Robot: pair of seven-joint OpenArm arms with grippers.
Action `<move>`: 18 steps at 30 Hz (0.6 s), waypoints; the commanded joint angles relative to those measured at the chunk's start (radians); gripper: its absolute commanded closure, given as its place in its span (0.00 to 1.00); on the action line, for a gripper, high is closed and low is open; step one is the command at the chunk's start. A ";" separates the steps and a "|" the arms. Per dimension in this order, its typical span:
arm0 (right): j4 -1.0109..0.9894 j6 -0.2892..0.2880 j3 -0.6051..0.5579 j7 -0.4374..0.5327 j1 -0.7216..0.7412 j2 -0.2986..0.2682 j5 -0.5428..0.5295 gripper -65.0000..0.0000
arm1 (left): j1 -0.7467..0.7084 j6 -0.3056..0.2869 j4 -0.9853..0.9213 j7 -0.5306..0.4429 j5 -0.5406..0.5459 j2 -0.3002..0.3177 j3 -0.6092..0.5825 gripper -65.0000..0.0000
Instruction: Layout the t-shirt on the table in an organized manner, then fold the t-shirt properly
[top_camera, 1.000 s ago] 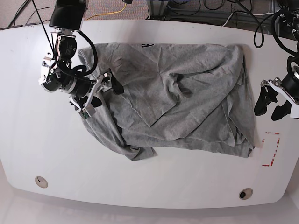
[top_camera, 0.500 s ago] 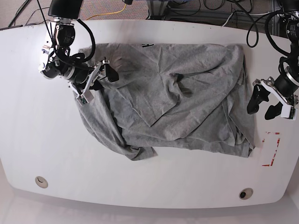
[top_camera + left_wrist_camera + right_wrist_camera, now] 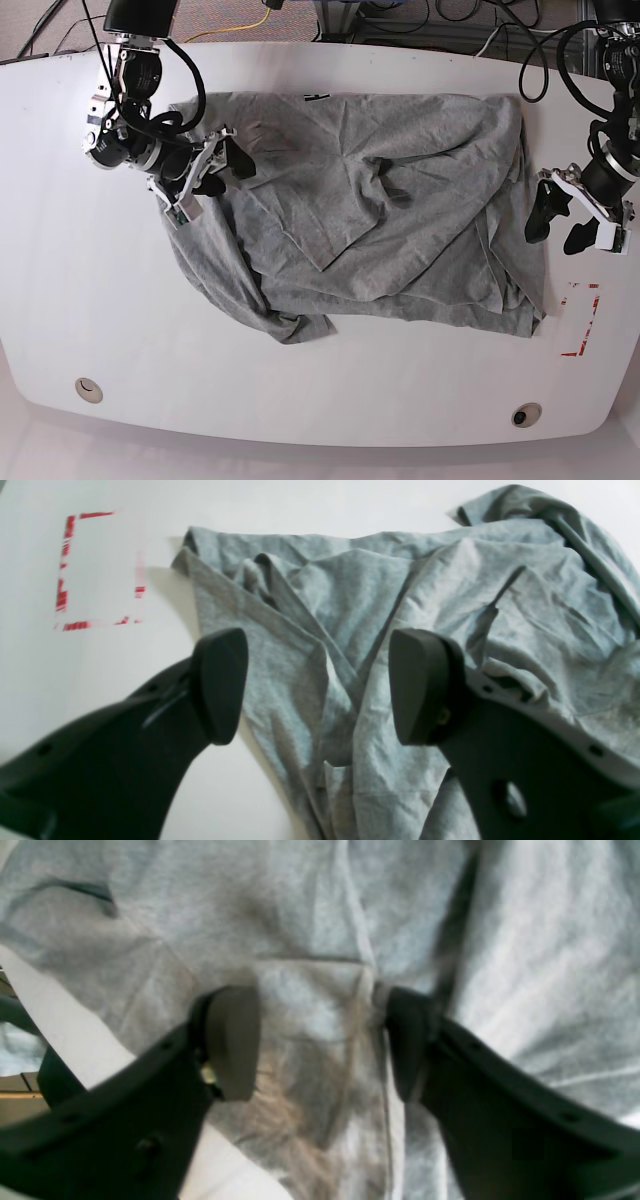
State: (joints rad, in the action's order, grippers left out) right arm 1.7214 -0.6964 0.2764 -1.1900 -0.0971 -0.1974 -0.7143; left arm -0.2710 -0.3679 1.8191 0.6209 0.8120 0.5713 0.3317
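While my left tool (image 3: 558, 222) hangs open beside the t-shirt (image 3: 400, 230), my right tool (image 3: 212, 172) straddles its fabric, grip uncertain.

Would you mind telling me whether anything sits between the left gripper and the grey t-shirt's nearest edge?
Nothing visible does. The left gripper hangs open beside the wrinkled heather-grey cotton t-shirt, with no bare glossy white table showing between its fingers and the hem. The red outline mark lies off to the side.

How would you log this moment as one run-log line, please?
t-shirt: crumpled on table | right gripper: on shirt | left gripper: open, beside shirt
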 commanded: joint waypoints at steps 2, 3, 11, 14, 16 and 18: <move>0.019 -0.002 0.004 0.017 0.015 -0.009 -0.023 0.57 | 0.009 -0.003 0.014 -0.023 0.013 0.020 0.011 0.36; 0.019 -0.002 0.004 0.017 0.015 -0.009 -0.023 0.60 | 0.009 -0.003 0.014 -0.023 0.013 0.020 0.013 0.36; 0.018 -0.002 0.004 0.017 0.012 -0.009 -0.023 0.59 | 0.011 -0.003 0.014 -0.023 0.013 0.022 0.014 0.36; 0.018 -0.002 0.004 0.017 0.010 -0.009 -0.020 0.59 | 0.011 -0.003 0.015 -0.023 0.013 0.022 0.016 0.36; 0.018 -0.002 0.004 0.017 0.001 -0.009 -0.020 0.59 | 0.011 -0.003 0.015 -0.023 0.013 0.023 0.016 0.36; 0.018 -0.002 0.004 0.017 -0.002 -0.009 -0.020 0.59 | 0.011 -0.003 0.015 -0.023 0.013 0.023 0.016 0.36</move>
State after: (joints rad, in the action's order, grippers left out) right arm 1.7214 -0.6964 0.2756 -1.1893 -0.1020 -0.1967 -0.7143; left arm -0.2710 -0.3676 1.8191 0.6212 0.8116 0.5728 0.3340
